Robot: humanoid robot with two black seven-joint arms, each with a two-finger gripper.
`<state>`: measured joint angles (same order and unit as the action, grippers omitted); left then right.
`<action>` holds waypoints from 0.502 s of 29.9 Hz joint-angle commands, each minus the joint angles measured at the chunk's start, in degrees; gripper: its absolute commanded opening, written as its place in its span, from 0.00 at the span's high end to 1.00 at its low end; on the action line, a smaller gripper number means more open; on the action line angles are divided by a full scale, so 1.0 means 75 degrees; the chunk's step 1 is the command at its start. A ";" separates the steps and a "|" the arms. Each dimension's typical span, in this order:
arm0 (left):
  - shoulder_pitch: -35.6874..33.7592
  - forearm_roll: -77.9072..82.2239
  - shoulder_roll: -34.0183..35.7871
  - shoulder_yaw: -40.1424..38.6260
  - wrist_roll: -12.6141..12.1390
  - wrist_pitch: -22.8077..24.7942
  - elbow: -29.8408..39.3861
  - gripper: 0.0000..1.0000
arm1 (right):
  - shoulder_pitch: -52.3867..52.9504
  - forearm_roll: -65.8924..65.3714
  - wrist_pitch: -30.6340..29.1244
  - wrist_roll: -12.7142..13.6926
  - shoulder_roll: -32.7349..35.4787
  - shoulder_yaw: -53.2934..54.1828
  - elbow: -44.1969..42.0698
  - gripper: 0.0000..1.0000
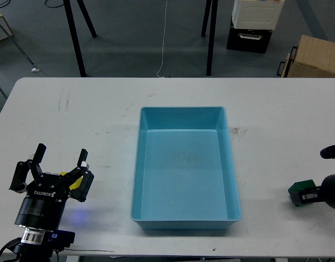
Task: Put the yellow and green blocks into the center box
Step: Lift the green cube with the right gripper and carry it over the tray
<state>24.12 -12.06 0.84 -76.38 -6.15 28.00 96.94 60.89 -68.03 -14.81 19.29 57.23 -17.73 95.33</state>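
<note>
Gaping left pincer [61, 157] over yellow block [75, 184]; right pincer [312, 194] at green block [300, 191], grip unclear; tray [184, 220] empty

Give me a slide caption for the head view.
Both grippers at the yellow block and green block; blue tray between them.

Open table [102, 109] around blue tray [181, 112]

White lettering reading "ROBOTIQ" runs across the black body of the left gripper [59, 158], just below its jaws. Lower on the same arm, a small white barcode label [32, 236] wraps the wrist; its bars show, but any printed digits are too small to read.
</note>
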 commanded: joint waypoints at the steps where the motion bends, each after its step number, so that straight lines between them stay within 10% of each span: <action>1: -0.0005 0.0002 0.0005 0.0000 -0.0001 0.0000 0.0001 0.00 | 0.0015 0.0036 0.0227 -0.0006 -0.0001 0.0230 0.0098 1.00; 9: -0.0028 0.0002 -0.0007 0.0012 -0.0001 0.0000 -0.0081 0.00 | 0.1370 0.1310 0.0205 -0.0006 -0.0071 0.0840 0.0520 1.00; 15: -0.0063 0.0002 -0.0018 0.0023 -0.0001 0.0000 -0.0117 0.00 | 0.3644 0.2776 0.0251 -0.0017 -0.1954 0.0339 0.0077 1.00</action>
<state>23.63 -12.05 0.71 -76.21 -6.14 28.00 96.14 80.94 -51.56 -13.32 19.21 49.80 -12.23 98.39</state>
